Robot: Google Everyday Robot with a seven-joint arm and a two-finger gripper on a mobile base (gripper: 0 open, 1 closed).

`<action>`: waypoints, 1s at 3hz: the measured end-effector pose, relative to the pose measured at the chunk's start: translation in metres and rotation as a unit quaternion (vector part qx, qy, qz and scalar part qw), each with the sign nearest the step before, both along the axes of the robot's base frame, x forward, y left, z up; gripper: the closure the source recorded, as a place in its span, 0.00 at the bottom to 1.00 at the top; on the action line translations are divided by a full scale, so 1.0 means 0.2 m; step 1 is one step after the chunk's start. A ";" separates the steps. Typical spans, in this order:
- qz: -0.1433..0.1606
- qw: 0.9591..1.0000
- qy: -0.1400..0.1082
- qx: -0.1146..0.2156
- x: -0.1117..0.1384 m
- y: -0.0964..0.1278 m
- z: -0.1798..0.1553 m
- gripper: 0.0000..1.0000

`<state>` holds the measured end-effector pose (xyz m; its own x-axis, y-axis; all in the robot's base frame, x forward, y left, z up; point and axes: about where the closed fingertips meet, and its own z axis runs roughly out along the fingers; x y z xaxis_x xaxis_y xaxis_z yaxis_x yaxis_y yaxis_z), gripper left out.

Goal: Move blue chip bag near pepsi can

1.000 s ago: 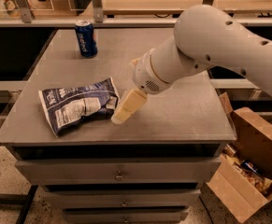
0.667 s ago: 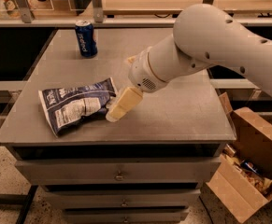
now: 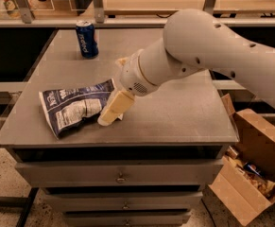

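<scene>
Item: blue chip bag [image 3: 75, 109] lay flat on the counter [image 3: 184, 117], well apart from pepsi can [image 3: 87, 39]. Likely light, crinkly, slippery; best pinched at its right edge. The gripper [image 3: 111, 113] was there, and it was fully open.

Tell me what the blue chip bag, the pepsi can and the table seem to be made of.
The blue chip bag looks like thin foil or plastic film: crumpled, creased, printed. The pepsi can looks like metal, probably aluminium: silver top, printed blue wall. The table is dull, smooth grey, perhaps metal or laminate. The gripper sits at the bag's right edge.
</scene>
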<state>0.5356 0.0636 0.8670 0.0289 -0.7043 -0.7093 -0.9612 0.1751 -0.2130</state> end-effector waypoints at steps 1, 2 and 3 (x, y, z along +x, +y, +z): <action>0.009 1.000 -0.004 0.004 0.00 0.07 -0.03 0.00; 0.020 1.000 -0.006 0.003 -0.02 0.13 -0.07 0.00; 0.026 1.000 0.000 0.002 -0.03 0.19 -0.12 0.18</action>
